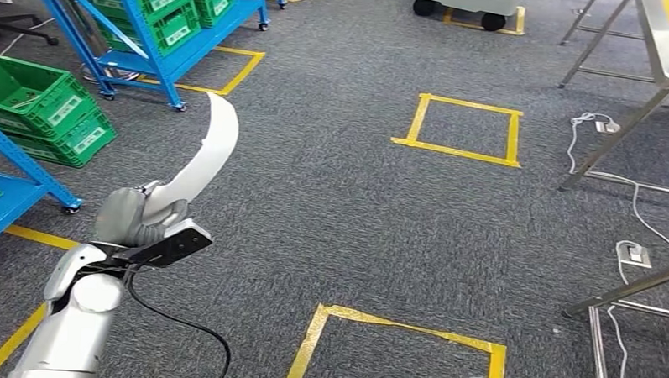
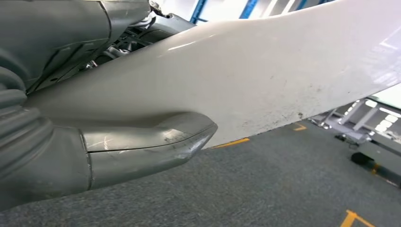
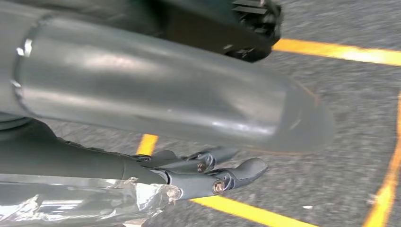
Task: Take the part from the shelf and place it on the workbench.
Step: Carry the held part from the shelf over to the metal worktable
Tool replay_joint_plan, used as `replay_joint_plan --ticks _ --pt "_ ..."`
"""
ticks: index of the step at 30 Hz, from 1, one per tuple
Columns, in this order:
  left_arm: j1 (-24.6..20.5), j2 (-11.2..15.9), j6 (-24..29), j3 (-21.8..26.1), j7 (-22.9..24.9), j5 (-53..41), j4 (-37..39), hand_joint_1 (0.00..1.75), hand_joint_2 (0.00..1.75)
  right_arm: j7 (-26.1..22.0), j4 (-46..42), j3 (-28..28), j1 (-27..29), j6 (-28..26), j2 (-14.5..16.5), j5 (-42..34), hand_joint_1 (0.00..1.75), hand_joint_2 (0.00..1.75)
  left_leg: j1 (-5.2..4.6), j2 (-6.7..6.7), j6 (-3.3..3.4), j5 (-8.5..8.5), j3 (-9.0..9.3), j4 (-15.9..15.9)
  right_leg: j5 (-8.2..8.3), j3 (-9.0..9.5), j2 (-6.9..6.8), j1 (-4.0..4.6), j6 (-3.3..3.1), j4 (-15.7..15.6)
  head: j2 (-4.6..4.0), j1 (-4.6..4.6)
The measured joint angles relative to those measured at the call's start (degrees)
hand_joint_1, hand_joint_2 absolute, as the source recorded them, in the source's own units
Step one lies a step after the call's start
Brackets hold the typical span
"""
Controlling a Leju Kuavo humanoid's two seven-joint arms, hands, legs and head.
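The part (image 1: 205, 151) is a long, curved white plastic panel. My left hand (image 1: 137, 214) grips its lower end and holds it up over the carpet at the lower left of the head view, its tip pointing up and away. In the left wrist view the white part (image 2: 265, 80) lies across the hand, with the grey thumb (image 2: 151, 149) pressed against its underside. My right hand (image 3: 203, 175) hangs over the floor with its dark fingers apart and nothing between them. The steel workbench (image 1: 668, 41) stands at the far right.
Blue shelves with green crates (image 1: 152, 14) stand at the upper left, and more green crates (image 1: 40, 107) at the left edge. Yellow tape squares (image 1: 459, 130) mark the grey carpet. Steel bench legs (image 1: 618, 140) and white cables with sockets (image 1: 631, 250) lie on the right.
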Motion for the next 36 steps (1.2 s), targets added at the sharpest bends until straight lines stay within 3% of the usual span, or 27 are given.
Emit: replay_joint_plan --ticks 2,3,4,6,8,10,12,14,16,17,18,20,22,24,26,28,30,32,33,34,36 --pt "-0.75 0.38 0.16 0.70 -0.31 0.03 1.42 1.75 1.75 -0.44 0.00 0.11 -0.64 -0.04 0.11 -0.21 0.00 0.00 -0.24 1.48 0.13 -0.04 0.01 0.00 -1.75 -2.24 -0.85 -0.06 0.10 5.27 0.00 -0.01" --pt "-1.12 0.51 0.25 0.97 -0.46 0.05 2.16 1.75 1.75 -0.60 0.00 0.22 -0.75 -0.07 0.16 -0.26 0.00 0.00 -0.30 2.07 0.13 -0.08 0.02 0.01 -1.20 -1.87 -1.05 -0.07 0.10 5.02 0.00 0.01" --pt "-1.57 0.54 0.33 1.15 -0.66 0.08 2.77 1.75 1.75 -0.68 0.00 0.32 -0.79 -0.15 0.17 -0.27 0.00 0.00 -0.33 2.58 0.09 -0.13 0.05 0.03 0.20 -0.33 -1.36 -0.07 0.06 2.56 0.00 0.01" --pt "-2.78 0.57 0.53 1.46 -1.14 0.28 4.00 1.75 1.75 -0.72 0.00 0.45 -1.01 -0.47 0.25 -0.27 0.00 0.00 -0.59 3.38 -0.27 -0.35 0.11 0.19 3.05 4.27 -3.61 0.19 -0.15 -5.16 0.00 0.08" --pt "-3.83 0.58 0.70 1.77 -1.53 0.51 4.77 1.75 1.75 -0.59 0.00 0.49 -1.41 -0.88 0.40 -0.27 0.00 0.00 -1.02 4.23 -0.80 -0.53 0.10 0.34 3.95 6.68 -5.36 0.53 -0.81 -9.58 0.00 -0.05" --pt "-4.31 0.48 0.81 1.95 -1.73 0.55 5.13 1.75 1.75 -0.38 0.00 0.51 -1.44 -1.11 0.48 -0.27 0.00 0.00 -1.13 5.33 -1.21 -0.63 0.18 0.27 3.92 6.55 -4.51 0.71 -1.60 -9.99 0.00 -0.28" --pt "-4.43 0.12 0.83 1.96 -1.79 0.30 5.08 1.75 1.75 -0.29 0.00 0.51 -0.92 -1.15 0.51 -0.33 0.00 0.00 -0.87 5.02 -1.72 -1.71 0.02 1.21 4.05 6.61 -3.20 0.65 -2.20 -10.22 0.01 -0.41" --pt "-4.29 -0.46 0.56 1.95 -1.50 -0.19 4.48 1.75 1.75 -0.29 0.00 0.48 -0.41 -1.13 0.55 -0.63 0.00 0.00 -0.67 2.75 -2.12 -4.75 -2.20 6.35 4.16 6.79 -1.98 0.46 -2.75 -10.41 0.01 -0.70" --pt "-3.73 -1.08 0.03 1.87 -1.06 -0.69 3.67 1.75 1.75 -0.31 0.00 0.45 -0.15 -1.05 0.59 -0.97 0.00 0.00 -0.66 1.08 -2.19 -7.90 -6.04 14.05 4.14 6.80 -0.63 0.42 -3.04 -10.41 0.00 -0.91" --pt "-3.36 -1.42 -0.21 1.72 -0.90 -0.95 3.32 1.75 1.75 -0.32 0.00 0.45 0.02 -0.98 0.60 -1.12 0.00 0.00 -0.65 0.80 -2.17 -8.30 -7.39 16.40 4.13 6.83 0.15 0.40 -3.08 -10.41 0.00 -0.94" --pt "-3.05 -1.81 -0.45 1.46 -0.77 -1.21 2.98 1.75 1.75 -0.32 0.00 0.43 0.27 -0.85 0.60 -1.31 0.00 0.00 -0.63 0.65 -2.13 -7.55 -7.80 16.64 4.12 6.87 0.94 0.35 -3.07 -10.40 0.00 -0.98" --pt "-2.73 -2.60 -0.82 0.59 -0.37 -1.91 2.19 1.75 1.75 -0.29 0.00 0.37 0.84 -0.50 0.60 -1.79 0.00 0.00 -0.43 -0.09 -2.09 -3.42 -5.72 11.25 4.10 6.99 2.41 0.16 -2.87 -10.33 0.00 -1.08" --pt "-2.69 -3.30 -1.03 -0.61 0.04 -2.48 1.55 1.75 1.75 -0.24 -0.01 0.29 1.21 -0.12 0.55 -2.15 0.00 0.00 -0.04 -2.08 -2.16 -0.32 -2.67 4.18 4.05 6.75 3.58 0.12 -2.29 -10.02 0.00 -1.23" --pt "-2.58 -4.02 -1.13 -1.89 0.36 -2.72 1.23 1.75 1.75 0.02 -0.02 0.20 1.45 0.11 0.51 -2.43 0.00 0.00 0.04 -3.14 -1.95 -0.02 -1.56 1.32 4.27 6.24 4.53 0.04 -1.52 -10.00 0.00 -1.32" --pt "-2.56 -4.60 -1.46 -3.02 0.58 -2.59 1.05 1.75 1.75 0.55 -0.02 -0.07 1.77 0.22 0.51 -2.61 0.00 0.00 -0.03 -2.31 -1.27 0.01 -1.52 0.98 4.49 5.79 4.97 -0.16 -0.87 -10.21 0.00 -1.30" --pt "-2.68 -4.93 -2.12 -4.20 0.63 -1.97 0.91 1.75 1.75 0.93 -0.02 -0.41 1.89 0.44 0.51 -2.51 0.00 0.00 0.02 -1.31 -0.46 0.15 -1.36 0.77 3.13 4.55 3.01 -0.03 -0.44 -7.99 0.00 -0.94" --pt "-2.64 -4.93 -3.04 -5.35 0.39 -0.74 0.85 1.75 1.75 1.03 -0.02 -0.57 1.64 0.75 0.51 -2.07 0.00 0.00 -0.15 -0.15 0.09 0.04 -1.24 0.72 -0.21 1.32 0.23 0.09 -0.14 -1.21 0.00 -0.55" --pt "-2.53 -4.66 -3.77 -6.37 -0.21 0.59 0.88 1.75 1.75 0.89 -0.02 -0.59 1.47 1.13 0.49 -1.35 0.00 0.00 -0.37 1.16 0.32 -0.08 -1.20 0.72 -2.54 -1.78 -0.78 0.03 0.02 5.27 0.00 -0.52" --pt "-2.51 -4.48 -3.91 -6.92 -0.57 1.08 0.90 1.75 1.75 0.76 -0.02 -0.58 1.51 1.28 0.46 -1.03 0.00 0.00 -0.42 1.75 0.35 -0.13 -1.16 0.73 -2.34 -2.01 -0.93 0.02 0.05 5.92 0.00 -0.51" --pt "-2.52 -4.30 -3.93 -7.44 -0.91 1.45 0.91 1.75 1.75 0.58 -0.02 -0.58 1.58 1.41 0.40 -0.69 0.00 0.00 -0.43 2.28 0.32 -0.21 -1.07 0.73 -1.15 -1.00 -1.12 0.02 0.05 4.24 0.00 -0.51" --pt "-2.59 -3.85 -4.03 -8.49 -1.72 2.37 0.91 1.75 1.75 0.16 -0.01 -0.57 1.57 1.61 0.22 -0.04 0.00 0.00 -0.51 3.26 0.03 -0.45 -0.80 0.79 1.97 3.37 -2.66 0.17 0.04 -3.36 0.00 -0.49"
